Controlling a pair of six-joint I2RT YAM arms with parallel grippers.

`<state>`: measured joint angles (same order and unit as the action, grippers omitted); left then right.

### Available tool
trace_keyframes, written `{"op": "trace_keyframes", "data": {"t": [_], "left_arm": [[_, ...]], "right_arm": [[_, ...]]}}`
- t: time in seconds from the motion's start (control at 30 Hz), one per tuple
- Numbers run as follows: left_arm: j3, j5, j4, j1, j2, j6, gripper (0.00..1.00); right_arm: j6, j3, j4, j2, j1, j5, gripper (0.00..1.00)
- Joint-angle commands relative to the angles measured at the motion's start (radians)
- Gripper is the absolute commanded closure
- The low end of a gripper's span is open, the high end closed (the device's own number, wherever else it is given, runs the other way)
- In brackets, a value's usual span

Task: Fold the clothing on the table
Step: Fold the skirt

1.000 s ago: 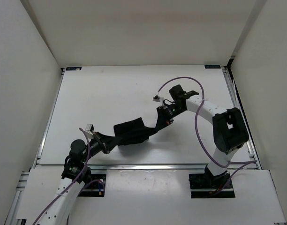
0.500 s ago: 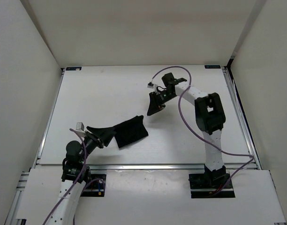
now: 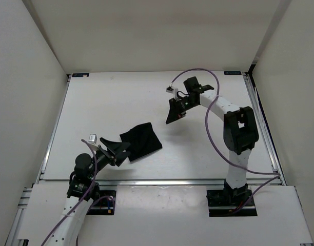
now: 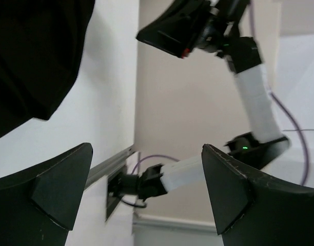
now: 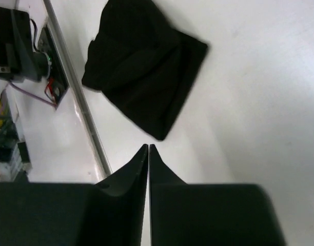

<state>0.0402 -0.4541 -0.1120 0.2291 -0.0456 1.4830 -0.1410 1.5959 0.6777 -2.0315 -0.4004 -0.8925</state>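
Since a second ago the clothing (image 3: 142, 141) has dropped out of both grips and lies as a roughly square, folded piece on the table (image 3: 111, 97), toward its near left. Just beside the clothing's near-left edge sits the left gripper (image 3: 118, 149), released, its jaws spread wide. Farther back and to the right, the right gripper (image 3: 173, 115) has pulled well apart from the fabric, its fingers pressed together on nothing.

left fingers (image 4: 59, 189) apart, right fingers (image 5: 129, 179) together
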Motion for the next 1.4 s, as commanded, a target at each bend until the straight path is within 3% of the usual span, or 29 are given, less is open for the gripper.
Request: {"op": "trace_keyframes", "data": {"t": [0.0,0.13,0.23,0.47,0.6,0.77,0.97,1.37], "left_arm": [[-0.184,-0.052,-0.106,0.029,-0.016,-0.130,0.01],[-0.090,0.034,-0.283,0.084,-0.022,-0.265,0.01],[0.002,0.126,-0.360,0.093,-0.027,-0.345,0.01],[0.105,0.017,-0.426,-0.098,-0.022,-0.417,0.01],[0.142,-0.028,-0.498,-0.177,-0.014,-0.478,0.01],[0.129,-0.014,-0.540,-0.163,0.001,-0.487,0.01],[0.116,0.003,-0.497,-0.126,0.004,-0.434,0.01],[0.109,-0.055,-0.511,-0.162,0.015,-0.428,0.02]], "right_arm": [[-0.146,-0.079,0.082,0.100,-0.090,0.075,0.99],[-0.229,-0.261,0.002,0.187,-0.231,0.219,1.00],[-0.224,-0.387,-0.157,0.264,-0.366,0.346,1.00],[-0.226,-0.449,-0.317,0.301,-0.535,0.556,1.00],[-0.247,-0.462,-0.394,0.327,-0.566,0.621,1.00],[-0.275,-0.444,-0.471,0.309,-0.588,0.699,1.00],[-0.278,-0.343,-0.458,0.222,-0.583,0.707,1.00],[-0.230,-0.173,-0.487,0.062,-0.546,0.685,1.00]]}}
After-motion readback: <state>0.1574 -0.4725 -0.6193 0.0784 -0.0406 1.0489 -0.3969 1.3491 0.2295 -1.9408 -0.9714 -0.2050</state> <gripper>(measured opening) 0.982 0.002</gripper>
